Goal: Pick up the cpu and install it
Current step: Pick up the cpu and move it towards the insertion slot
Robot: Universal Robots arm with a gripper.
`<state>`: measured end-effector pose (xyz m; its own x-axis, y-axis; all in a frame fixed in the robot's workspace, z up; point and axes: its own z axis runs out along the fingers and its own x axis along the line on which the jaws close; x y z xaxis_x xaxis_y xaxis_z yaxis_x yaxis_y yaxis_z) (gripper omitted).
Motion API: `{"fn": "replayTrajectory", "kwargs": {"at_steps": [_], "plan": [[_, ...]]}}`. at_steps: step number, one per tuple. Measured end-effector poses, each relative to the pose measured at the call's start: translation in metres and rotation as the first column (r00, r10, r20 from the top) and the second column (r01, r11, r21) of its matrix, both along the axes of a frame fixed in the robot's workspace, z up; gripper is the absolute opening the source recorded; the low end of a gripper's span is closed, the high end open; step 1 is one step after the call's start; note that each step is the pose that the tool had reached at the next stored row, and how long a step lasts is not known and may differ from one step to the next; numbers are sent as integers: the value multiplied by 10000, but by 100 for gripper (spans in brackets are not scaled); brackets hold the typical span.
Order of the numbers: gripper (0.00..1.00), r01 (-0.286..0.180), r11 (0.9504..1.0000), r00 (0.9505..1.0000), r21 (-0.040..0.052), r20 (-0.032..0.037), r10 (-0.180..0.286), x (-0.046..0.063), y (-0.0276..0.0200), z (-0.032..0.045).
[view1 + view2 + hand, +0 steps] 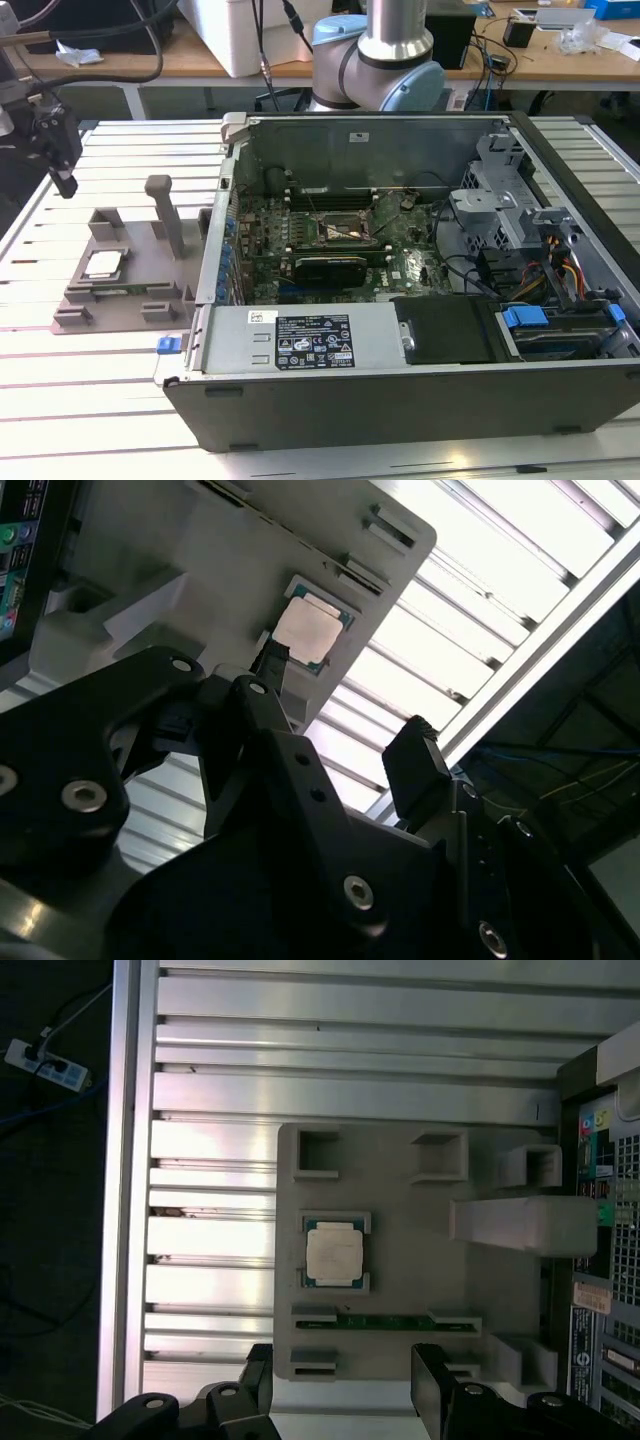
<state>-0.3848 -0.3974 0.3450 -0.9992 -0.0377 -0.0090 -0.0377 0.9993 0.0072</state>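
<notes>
cpu [335, 1257] seated in grey tray [400, 1210] recess; green strip [385, 1321], perhaps memory stick, in neighbouring slot; gripper [342, 1355] spread, empty, above.

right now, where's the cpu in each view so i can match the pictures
Exterior view: the cpu lies in a pocket of the grey tray, to the exterior view's left of the computer case.
First wrist view: the cpu sits in that pocket, seen from straight above.
Second wrist view: the cpu sits in that pocket, seen at a slant.
Shared landmark: the grey tray.
</notes>
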Motion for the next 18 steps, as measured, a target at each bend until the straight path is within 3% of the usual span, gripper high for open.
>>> {"fn": "replayTrajectory", "kwargs": {"at_steps": [18], "plan": [[66, 0, 10000, 10000, 0, 0, 0, 0, 0, -92]]}}
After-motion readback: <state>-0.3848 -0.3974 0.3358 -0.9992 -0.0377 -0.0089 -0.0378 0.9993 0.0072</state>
